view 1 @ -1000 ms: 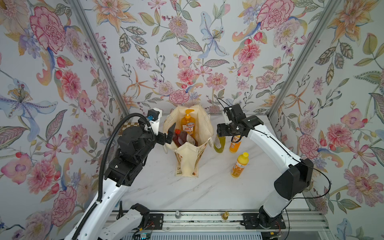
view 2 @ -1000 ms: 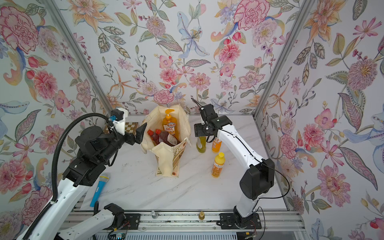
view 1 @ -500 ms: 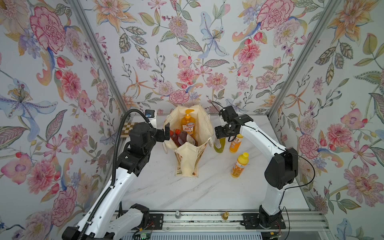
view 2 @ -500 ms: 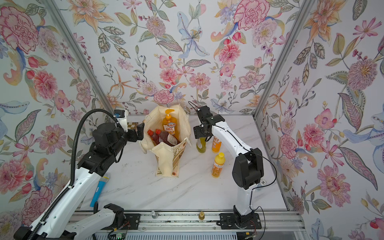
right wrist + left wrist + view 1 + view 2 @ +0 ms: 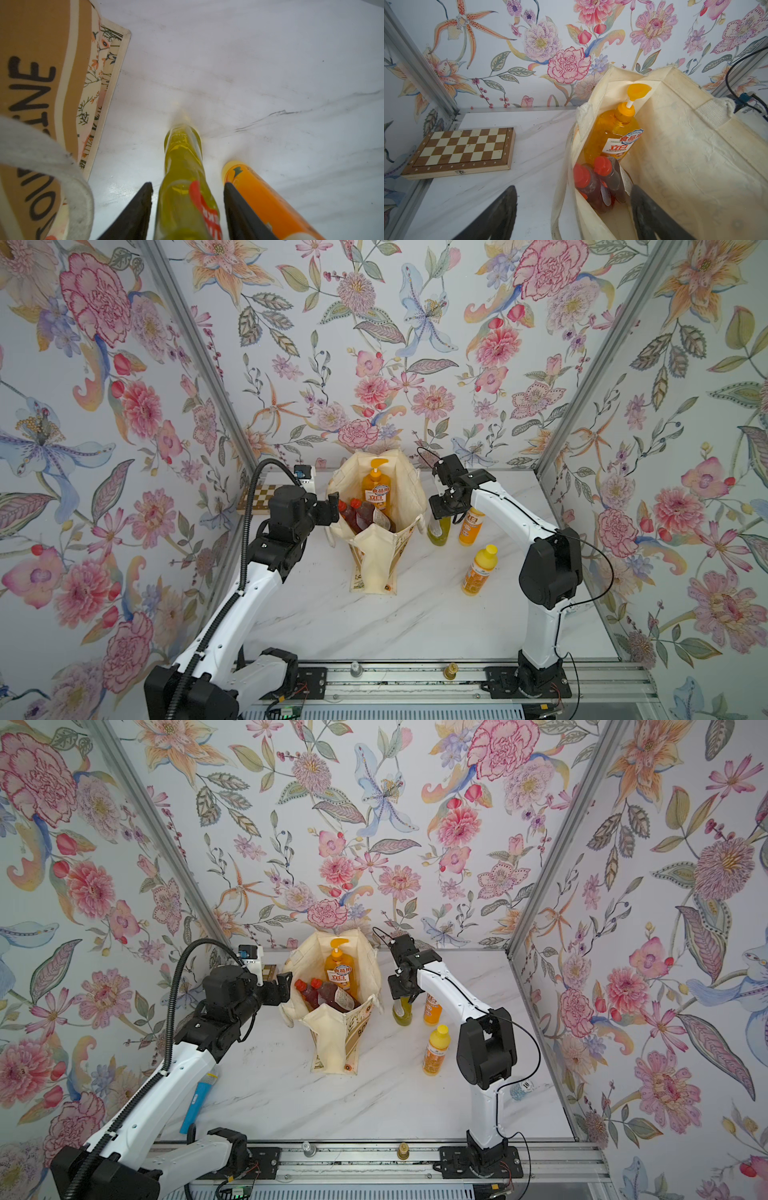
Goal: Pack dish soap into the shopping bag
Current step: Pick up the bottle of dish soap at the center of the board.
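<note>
Nearest the base rail, a blue tube-like item (image 5: 198, 1100) lies on the marble table (image 5: 415, 614) beside the left arm; its print is illegible. Next, one orange yellow-capped bottle (image 5: 478, 572) stands alone on the table, its label too small to read. The shopping bag (image 5: 374, 572) stands upright mid-table with its mouth open. Its tan band carries dark lettering, partly legible: "BO" in a top view, "N" and "T" among rotated letters in the right wrist view. Just beside the bag stands the olive-green bottle (image 5: 182, 166), its red label's white print unreadable. The right arm rises from its base, elbow high, wrist turned down. The right gripper (image 5: 188, 186) straddles this bottle, jaws apart, narrow gaps showing at the tips. A second orange bottle (image 5: 259, 197) stands just beside. Inside the bag are two dark-red bottles (image 5: 589, 187) with red caps and, behind them, the orange pump bottle (image 5: 610, 135), labelled "立白" and "食品用". The left arm stretches forward, wrist level. The left gripper (image 5: 573, 188) has its jaws wide apart, one finger outside the bag wall and one inside. Farthest lies a chessboard (image 5: 463, 149), its edge lettered a–h.
</note>
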Robot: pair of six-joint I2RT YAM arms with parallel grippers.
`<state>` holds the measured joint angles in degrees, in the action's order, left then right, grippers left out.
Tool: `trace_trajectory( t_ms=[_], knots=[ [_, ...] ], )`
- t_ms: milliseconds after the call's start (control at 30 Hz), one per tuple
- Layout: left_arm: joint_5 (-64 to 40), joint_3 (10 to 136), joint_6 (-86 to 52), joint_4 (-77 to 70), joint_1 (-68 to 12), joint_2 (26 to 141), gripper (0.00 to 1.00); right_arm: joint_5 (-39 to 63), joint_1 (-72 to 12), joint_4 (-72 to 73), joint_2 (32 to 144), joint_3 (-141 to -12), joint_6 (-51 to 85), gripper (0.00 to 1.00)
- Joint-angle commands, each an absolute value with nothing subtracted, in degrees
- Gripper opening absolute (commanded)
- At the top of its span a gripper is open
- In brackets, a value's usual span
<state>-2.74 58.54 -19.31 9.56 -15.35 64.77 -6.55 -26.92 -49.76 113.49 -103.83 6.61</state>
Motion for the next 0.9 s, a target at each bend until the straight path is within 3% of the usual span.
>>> trace_trajectory(
  t_ms=[0,200,400,667,867],
  knots=[
    [-4.98,57.75,-19.97,8.17,-14.59,65.78,0.77,-7.74,-26.99,-50.43,114.51,-105.47,5.67,0.49],
    [-5.4,57.48,-19.39,8.44,-14.03,66.6,0.61,-7.97,-27.59,-50.41,114.17,-105.48,5.16,0.32],
    [-5.97,57.39,-18.76,8.51,-13.6,67.71,0.47,-8.44,-28.54,-50.36,112.91,-106.1,4.85,0.21],
    [-6.48,57.77,-18.0,8.84,-13.11,69.24,0.46,-11.16,-30.71,-50.43,108.56,-108.08,4.48,0.01],
    [-7.78,58.1,-17.93,8.54,-13.03,69.63,0.32,-13.35,-31.72,-50.43,103.24,-109.25,4.15,0.0]
  ],
)
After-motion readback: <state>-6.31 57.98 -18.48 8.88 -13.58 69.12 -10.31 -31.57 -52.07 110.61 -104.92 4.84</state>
